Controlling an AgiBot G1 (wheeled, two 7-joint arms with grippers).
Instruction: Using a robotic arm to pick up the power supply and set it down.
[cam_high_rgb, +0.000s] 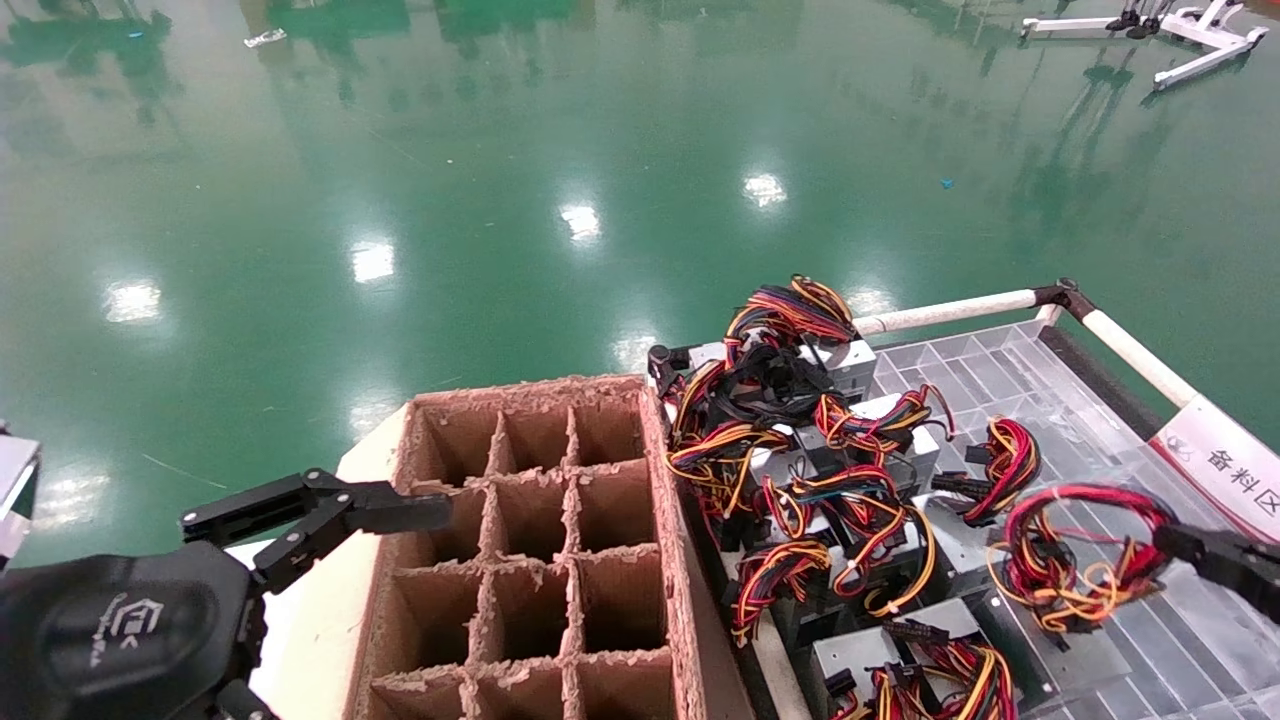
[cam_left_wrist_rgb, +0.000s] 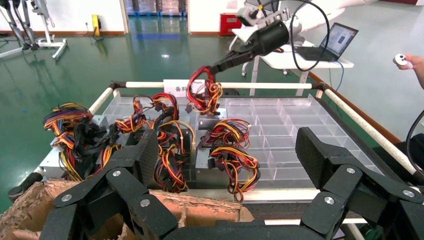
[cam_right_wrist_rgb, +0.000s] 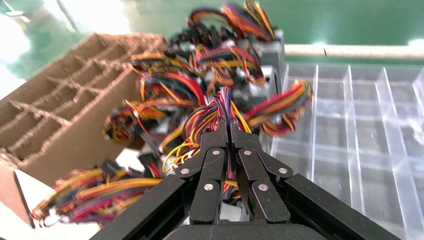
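Observation:
My right gripper (cam_right_wrist_rgb: 229, 122) is shut on the red, yellow, orange and black wire loop of a power supply (cam_right_wrist_rgb: 220, 107). In the head view that wire bundle (cam_high_rgb: 1075, 555) hangs from the right gripper (cam_high_rgb: 1162, 541) above the clear tray (cam_high_rgb: 1000, 370), at its right side. The left wrist view shows the same bundle (cam_left_wrist_rgb: 204, 95) lifted off the tray under the right gripper (cam_left_wrist_rgb: 212, 67). I cannot make out its metal box. Several more power supplies (cam_high_rgb: 800, 450) lie heaped on the tray's left part. My left gripper (cam_left_wrist_rgb: 230, 155) hovers open and empty over the cardboard box.
A brown cardboard box (cam_high_rgb: 540, 540) with a grid of divider cells stands left of the tray. White rails (cam_high_rgb: 950, 312) and a label (cam_high_rgb: 1225, 465) edge the tray. Beyond it are a desk with a laptop (cam_left_wrist_rgb: 337, 42) and a person's hand (cam_left_wrist_rgb: 407, 61).

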